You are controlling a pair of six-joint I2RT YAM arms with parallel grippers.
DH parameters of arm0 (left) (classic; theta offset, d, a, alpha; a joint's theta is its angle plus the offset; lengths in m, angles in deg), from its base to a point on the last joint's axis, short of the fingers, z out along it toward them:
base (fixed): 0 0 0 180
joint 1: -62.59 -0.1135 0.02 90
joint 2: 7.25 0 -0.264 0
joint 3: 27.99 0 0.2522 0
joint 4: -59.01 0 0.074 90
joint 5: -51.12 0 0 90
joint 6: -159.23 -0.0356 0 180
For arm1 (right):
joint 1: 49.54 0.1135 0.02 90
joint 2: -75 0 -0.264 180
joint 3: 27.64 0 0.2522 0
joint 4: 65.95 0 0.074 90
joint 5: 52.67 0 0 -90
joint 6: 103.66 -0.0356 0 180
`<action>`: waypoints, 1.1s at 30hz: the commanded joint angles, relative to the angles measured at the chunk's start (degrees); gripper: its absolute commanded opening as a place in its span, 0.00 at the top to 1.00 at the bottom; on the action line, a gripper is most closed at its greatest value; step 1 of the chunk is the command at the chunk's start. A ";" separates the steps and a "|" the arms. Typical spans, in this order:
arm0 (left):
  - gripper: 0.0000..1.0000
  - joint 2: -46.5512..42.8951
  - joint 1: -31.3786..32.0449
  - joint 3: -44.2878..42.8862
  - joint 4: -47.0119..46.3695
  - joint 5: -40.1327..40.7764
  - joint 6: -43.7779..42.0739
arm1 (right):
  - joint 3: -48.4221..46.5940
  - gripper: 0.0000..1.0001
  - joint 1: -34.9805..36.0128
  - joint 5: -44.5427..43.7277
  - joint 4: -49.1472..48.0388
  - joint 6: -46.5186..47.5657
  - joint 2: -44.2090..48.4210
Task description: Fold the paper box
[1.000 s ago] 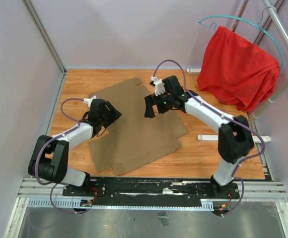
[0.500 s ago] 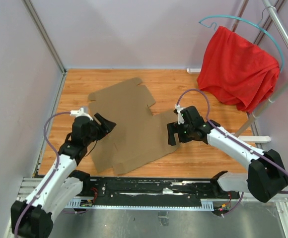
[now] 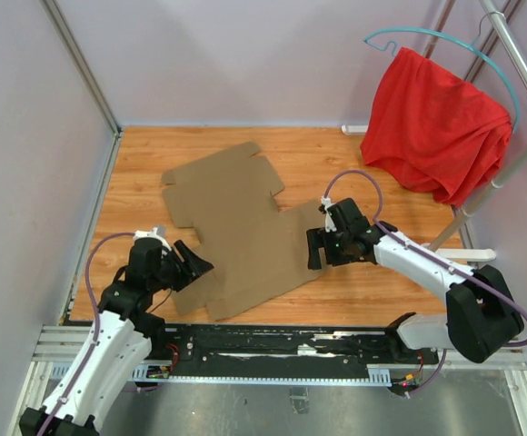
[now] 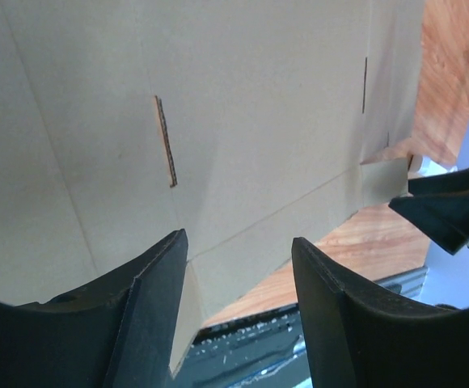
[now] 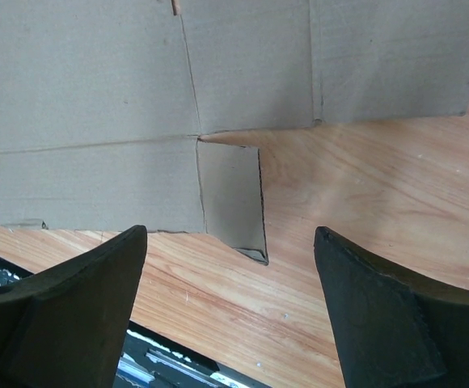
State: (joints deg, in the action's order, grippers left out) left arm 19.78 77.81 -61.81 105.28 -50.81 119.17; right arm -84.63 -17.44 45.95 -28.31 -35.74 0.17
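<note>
Near the near left corner of the tabletop (image 3: 336, 154), the left pincer (image 3: 198, 265) is hanging with its jaws apart at the near left edge of the paper box (image 3: 236, 227), gripping nothing. Farther right, the right pincer (image 3: 313, 248) is hovering with its jaws spread wide above a small flap at the sheet's right edge, likewise empty. The paper box is lying as a flat, unfolded sheet across the middle of the tabletop, reaching toward the far left. Beyond the far right corner, a red cloth (image 3: 432, 127) is draping from a hanger (image 3: 409, 34).
</note>
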 commanded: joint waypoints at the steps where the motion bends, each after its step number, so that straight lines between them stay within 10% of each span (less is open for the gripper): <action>1: 0.40 3.40 0.62 -5.09 5.74 -5.30 -3.52 | 0.44 0.15 0.15 2.05 -1.13 -0.76 -0.39; 6: 0.38 6.79 0.95 -10.37 9.51 0.48 -6.38 | -0.31 0.24 0.16 4.02 -3.33 -0.33 -3.02; 15: 0.38 13.64 0.95 -14.26 4.28 1.02 -7.26 | -4.88 0.98 -0.03 3.04 -4.10 0.59 -11.83; 33: 0.37 27.21 1.39 -16.28 -4.00 4.23 -11.03 | -21.59 0.99 -6.98 5.84 -2.83 0.01 -24.09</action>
State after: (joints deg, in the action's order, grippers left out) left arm 47.34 78.71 -77.76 103.21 -48.80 109.92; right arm -104.67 -24.00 49.97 -32.31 -36.38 -21.90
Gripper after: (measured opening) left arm 0.628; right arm 0.019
